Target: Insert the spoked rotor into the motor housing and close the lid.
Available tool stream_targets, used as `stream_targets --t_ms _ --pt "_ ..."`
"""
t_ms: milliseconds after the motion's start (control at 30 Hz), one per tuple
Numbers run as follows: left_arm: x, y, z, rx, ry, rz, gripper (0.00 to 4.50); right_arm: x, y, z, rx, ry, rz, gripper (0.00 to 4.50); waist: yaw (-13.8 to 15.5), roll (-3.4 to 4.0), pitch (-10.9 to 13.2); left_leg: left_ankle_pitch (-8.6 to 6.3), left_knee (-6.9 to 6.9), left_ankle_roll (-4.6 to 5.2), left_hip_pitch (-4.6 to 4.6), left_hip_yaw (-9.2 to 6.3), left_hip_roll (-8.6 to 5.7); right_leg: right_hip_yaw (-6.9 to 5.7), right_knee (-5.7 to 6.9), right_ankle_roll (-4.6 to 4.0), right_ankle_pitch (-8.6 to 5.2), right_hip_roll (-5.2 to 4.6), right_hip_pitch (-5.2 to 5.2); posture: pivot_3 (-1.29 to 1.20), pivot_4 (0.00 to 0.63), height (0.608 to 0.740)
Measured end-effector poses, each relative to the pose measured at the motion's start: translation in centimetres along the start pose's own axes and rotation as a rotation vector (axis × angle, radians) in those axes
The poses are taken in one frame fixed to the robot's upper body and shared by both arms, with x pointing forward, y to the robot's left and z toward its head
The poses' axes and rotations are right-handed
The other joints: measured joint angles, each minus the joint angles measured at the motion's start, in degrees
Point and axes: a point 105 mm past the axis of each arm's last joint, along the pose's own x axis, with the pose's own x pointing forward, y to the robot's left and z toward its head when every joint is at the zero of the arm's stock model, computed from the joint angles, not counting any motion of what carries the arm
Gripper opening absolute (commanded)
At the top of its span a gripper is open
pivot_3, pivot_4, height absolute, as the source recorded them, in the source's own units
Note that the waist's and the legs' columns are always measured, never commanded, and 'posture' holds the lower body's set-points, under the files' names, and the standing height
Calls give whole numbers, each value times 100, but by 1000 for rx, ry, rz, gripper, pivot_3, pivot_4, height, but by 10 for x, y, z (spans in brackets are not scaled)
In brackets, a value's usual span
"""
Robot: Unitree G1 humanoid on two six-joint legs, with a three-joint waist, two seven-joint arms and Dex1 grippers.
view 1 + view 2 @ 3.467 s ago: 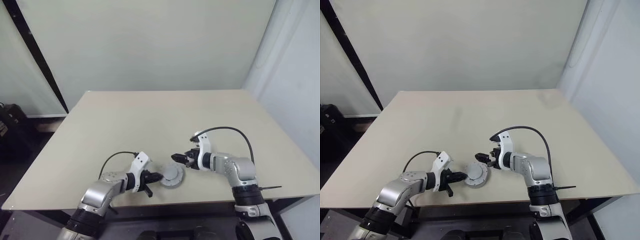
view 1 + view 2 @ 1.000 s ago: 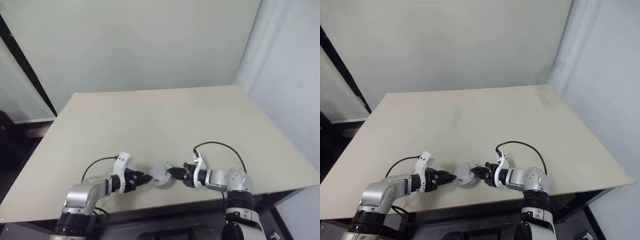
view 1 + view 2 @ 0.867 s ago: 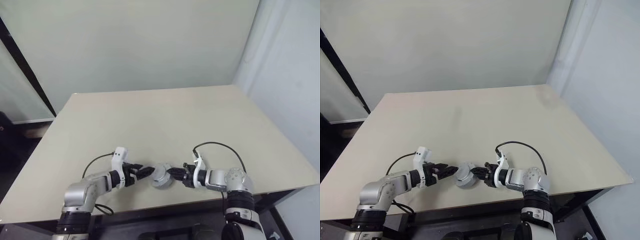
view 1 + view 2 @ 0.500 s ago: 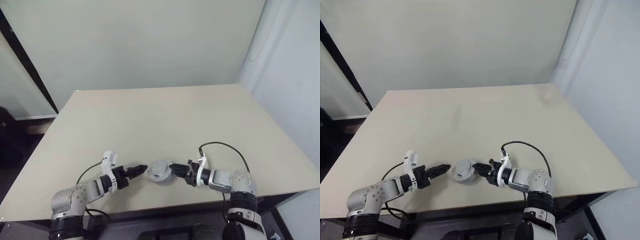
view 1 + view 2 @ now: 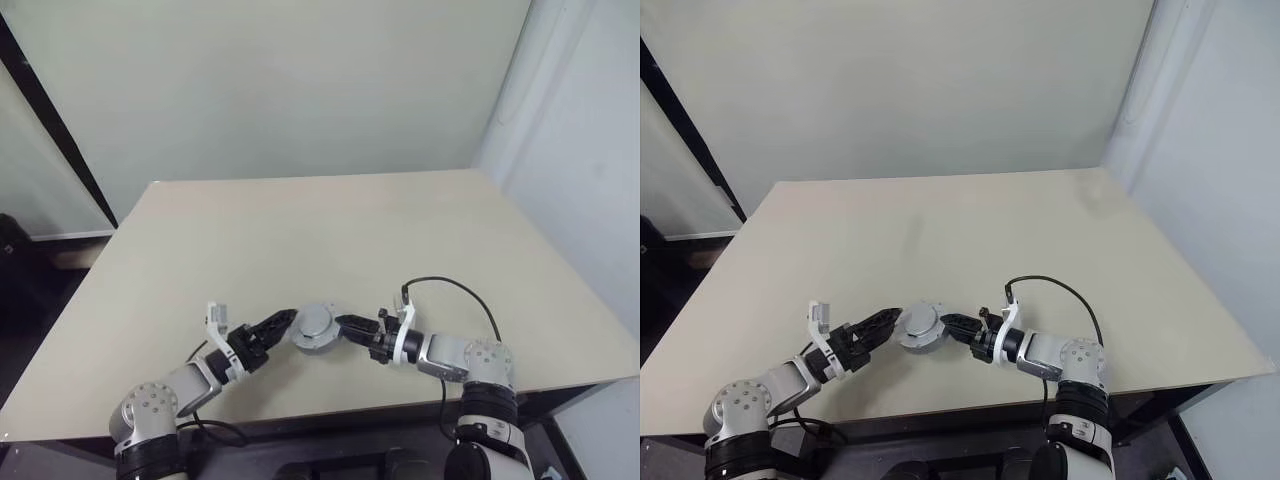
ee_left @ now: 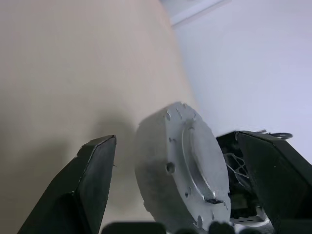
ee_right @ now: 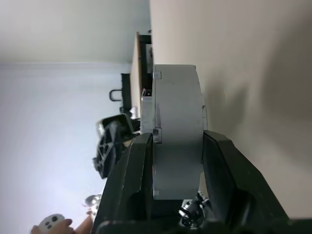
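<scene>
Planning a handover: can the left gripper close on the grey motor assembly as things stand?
Probably yes. The left gripper is open, its fingers straddling the motor assembly, which the right gripper holds above the table; nothing sits between.

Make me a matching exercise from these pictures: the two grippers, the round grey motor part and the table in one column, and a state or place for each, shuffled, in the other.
Things:
1. left gripper
2. right gripper
3. round grey motor part
4. table

States or places:
A. clamped on the part's rim
B. beige surface beneath both arms
C. open, a finger on each side of the part, not touching it
D. held roughly flat between the two grippers

Pairs: 1-C, 2-A, 3-D, 4-B
</scene>
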Motion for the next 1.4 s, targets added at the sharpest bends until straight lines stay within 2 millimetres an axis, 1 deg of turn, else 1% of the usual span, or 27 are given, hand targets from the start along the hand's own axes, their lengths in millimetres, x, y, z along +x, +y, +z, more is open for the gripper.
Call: stream_targets --t_ms 167,300,400,500,533,567,900,967,1000,1033,1100,1200,1400 --pt "8 0 -16 -65 47 -11 4303 2 4 -1 -3 5 10 1194 -1 0 0 0 7 0 0 -5 0 0 2 -1 0 3 3 0 0 740" --pt "14 -2 -21 -104 42 -33 4303 3 4 -1 -7 9 2 1194 0 0 0 0 14 0 -1 -6 0 0 2 -1 0 4 6 0 0 740" --pt "15 -4 -21 -123 32 -51 3680 4 4 -1 -11 13 -5 1194 0 0 0 0 18 0 -1 -7 -1 0 2 -2 -1 4 8 0 0 740" --pt "14 -6 -19 -151 8 -73 2664 4 6 -1 -10 10 4 1194 0 0 0 0 22 0 -2 -9 -1 0 3 -2 -1 5 10 0 0 740" --pt "13 -8 -17 -170 -8 -97 2423 4 8 0 -7 6 23 1194 0 0 0 0 24 0 -4 -10 -1 0 3 -2 -1 5 10 0 0 740" --pt "12 -9 -15 -178 -19 -111 2305 4 11 0 -5 4 38 1194 -2 0 0 0 25 0 -2 -11 -1 0 3 -2 -1 5 11 0 0 740" --pt "12 -13 -9 -190 -57 -132 2242 8 16 1 -27 -6 60 1194 -1 0 0 0 39 0 -4 -15 -2 2 5 -3 -1 8 17 0 0 740" --pt "12 -14 -8 -190 -68 -140 2222 8 19 0 -43 -5 69 1947 0 0 0 0 40 0 -5 -16 -2 2 5 -3 -1 9 17 0 0 740" --pt "12 -15 -6 -186 -76 -142 2159 10 19 -1 -48 2 66 2213 0 -1 -1 0 40 0 -4 -17 -2 1 6 -4 -1 9 19 0 0 740" --pt "12 -15 -5 -183 -84 -143 2059 10 19 -1 -53 2 64 2577 0 -1 -1 0 40 0 -4 -17 -2 2 6 -4 -1 9 18 0 0 740" --pt "14 -14 -5 -181 -88 -133 2024 12 19 2 -66 -18 49 3239 2 -1 -1 0 41 0 -4 -19 -3 2 6 -4 -1 10 19 0 0 740" --pt "17 -13 -6 -185 -90 -123 2000 13 19 10 -78 -73 40 3278 1 -1 -1 0 43 0 -6 -18 -5 4 5 -4 -1 10 20 0 0 740" --pt "20 -14 -4 -184 -109 -129 2000 12 20 10 -118 -93 31 3278 1 -1 -1 0 41 0 -6 -21 -5 4 6 -4 -1 11 20 0 0 740"
